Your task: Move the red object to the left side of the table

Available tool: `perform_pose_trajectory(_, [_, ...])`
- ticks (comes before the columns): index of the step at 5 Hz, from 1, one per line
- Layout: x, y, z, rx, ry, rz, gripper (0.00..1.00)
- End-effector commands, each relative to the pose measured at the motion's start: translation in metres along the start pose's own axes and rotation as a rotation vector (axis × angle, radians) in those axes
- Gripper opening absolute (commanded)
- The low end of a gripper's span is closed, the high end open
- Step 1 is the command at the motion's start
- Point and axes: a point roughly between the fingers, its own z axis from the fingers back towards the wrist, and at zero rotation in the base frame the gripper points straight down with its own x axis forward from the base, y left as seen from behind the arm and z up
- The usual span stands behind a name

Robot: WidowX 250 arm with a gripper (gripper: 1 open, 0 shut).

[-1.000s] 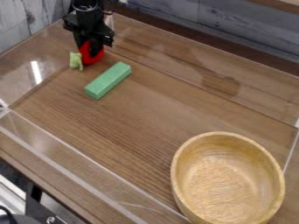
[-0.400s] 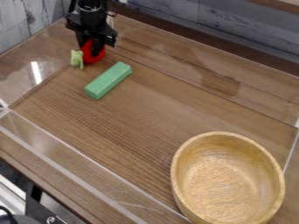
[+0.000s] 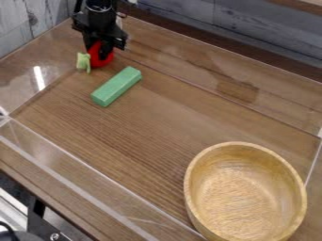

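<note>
One end effector [image 3: 101, 44], black, at the far left corner of the tabletop [image 3: 164, 122], pointing steeply down. Its jaws are partly closed around the fruit [image 3: 98, 56]; red shows between and just below the fingertips, so it reads as holding the fruit, low over or resting on the wood. Which of the two cannot be told from this view.

One fruit, small, round, bright red, with a light-green leaf piece [image 3: 82, 63] sticking out to its left. Position: far left, just beside the acrylic wall [image 3: 32, 80]. Judgement: that is already the side the task names, so the grip is likely kept only until the fruit is settled; what remains would be letting go and lifting clear.

One block [image 3: 115, 86], green, rectangular, lying flat and diagonal, just near-right of the fruit and apart from it. Not part of the task. Judgement: close enough that a sideways exit could knock it; a straight rise would be safer.

One bowl [image 3: 247, 195], wooden, empty, at the near right corner, well apart from everything else. No bearing on the move.

One set of clear low walls edging the tabletop; judged to keep a round toy from rolling off.
</note>
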Motion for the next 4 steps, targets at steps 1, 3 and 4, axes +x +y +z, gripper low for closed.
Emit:
perform_pose_trajectory(1, [-0.0038, -0.0013, -0.0071, -0.002, 0.031, 0.016, 0.00])
perform_pose_trajectory(3, [-0.0070, -0.0017, -0.0074, 0.002, 0.067, 0.024, 0.00])
perform_pose_trajectory(4, [-0.0084, -0.0014, -0.0072, 0.004, 0.085, 0.029, 0.00])
